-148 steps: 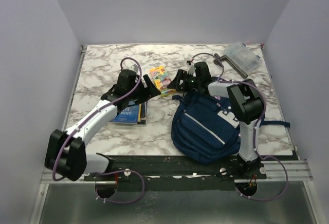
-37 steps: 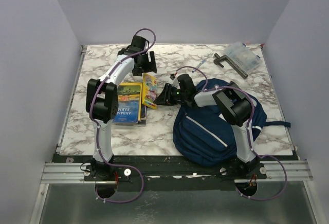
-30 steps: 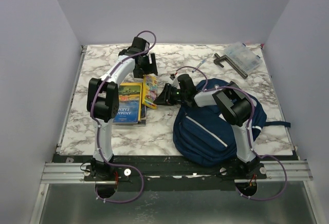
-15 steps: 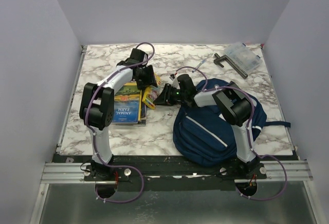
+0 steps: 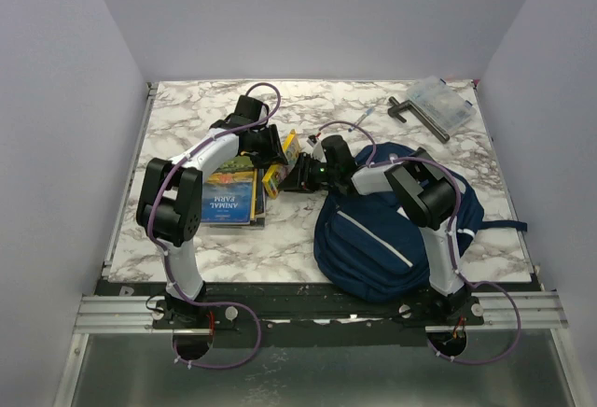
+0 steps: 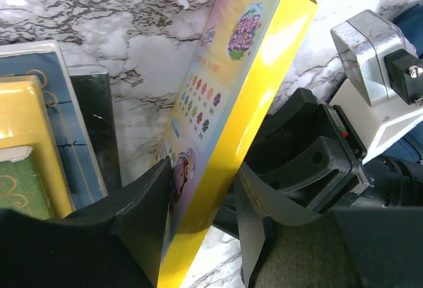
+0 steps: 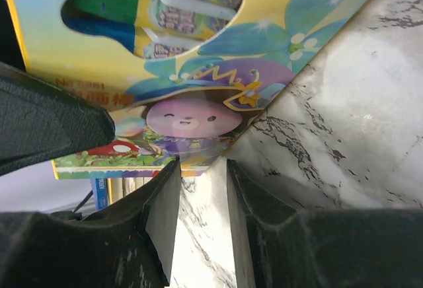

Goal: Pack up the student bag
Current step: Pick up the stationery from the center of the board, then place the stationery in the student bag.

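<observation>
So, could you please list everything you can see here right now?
student bag: one, navy with grey stripes, near right.
crayon box: one, yellow, between both hands, left of the bag.
books: stack of at least two, blue and yellow on top, left of centre.
clear case: one, transparent, far right corner.
dark bar: one, black, beside the case.
table: one, white marble.
left hand: one, black, gripping the box.
right hand: one, black, opening beside its near end.

White left arm [image 5: 210,148] and right arm [image 5: 441,258], each with bulky black joints [image 5: 168,211], black fingers [image 6: 149,225] and looping purple cables [image 5: 265,86].
</observation>
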